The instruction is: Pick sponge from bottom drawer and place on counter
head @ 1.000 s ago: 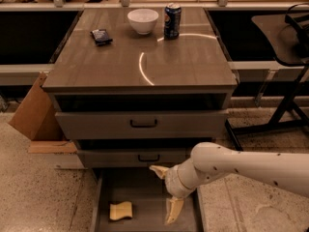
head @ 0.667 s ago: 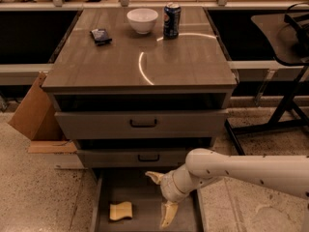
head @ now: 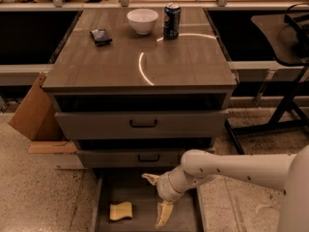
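Cut off at the lower edge: front of the deep grey-brown bottom drawer [head: 126,190]. Hidden behind the pale jaws, spread wide above its right half: some drawer floor. Too small to read: print on the small dark packet [head: 101,36].

The sponge [head: 120,210] lies in the bottom drawer [head: 123,187], toward its left side; my gripper [head: 157,197] hangs over the drawer's middle.

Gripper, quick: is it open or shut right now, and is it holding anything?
Gripper: open, holding nothing, above the bottom drawer, beside the sponge and apart from it.
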Motion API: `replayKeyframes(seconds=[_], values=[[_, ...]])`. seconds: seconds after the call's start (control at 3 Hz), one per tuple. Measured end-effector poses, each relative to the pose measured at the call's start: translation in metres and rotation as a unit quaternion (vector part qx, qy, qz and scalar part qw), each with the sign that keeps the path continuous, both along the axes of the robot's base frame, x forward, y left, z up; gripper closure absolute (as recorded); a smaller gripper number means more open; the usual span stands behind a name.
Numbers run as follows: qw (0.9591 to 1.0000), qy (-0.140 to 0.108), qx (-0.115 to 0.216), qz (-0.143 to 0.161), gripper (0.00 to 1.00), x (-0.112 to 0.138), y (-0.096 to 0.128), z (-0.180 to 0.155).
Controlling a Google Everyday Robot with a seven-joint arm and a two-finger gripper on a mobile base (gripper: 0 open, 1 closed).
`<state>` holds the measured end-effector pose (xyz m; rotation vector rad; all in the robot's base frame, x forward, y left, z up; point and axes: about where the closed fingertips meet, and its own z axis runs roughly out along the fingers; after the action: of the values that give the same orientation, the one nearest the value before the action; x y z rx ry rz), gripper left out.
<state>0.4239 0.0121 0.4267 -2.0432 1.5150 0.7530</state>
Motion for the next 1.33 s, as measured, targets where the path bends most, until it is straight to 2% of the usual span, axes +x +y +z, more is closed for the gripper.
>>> replayKeyframes(seconds=[0.33, 0.67, 1.33], values=[[0.9998, -0.001, 0.019, -0.012, 0.00, 0.008, 0.024, -0.051], [0.9982, -0.013, 0.048, -0.032, 0.00, 0.025, 0.054, -0.115], [0.9976, -0.012, 0.054, -0.041, 0.00, 0.028, 0.053, -0.125]])
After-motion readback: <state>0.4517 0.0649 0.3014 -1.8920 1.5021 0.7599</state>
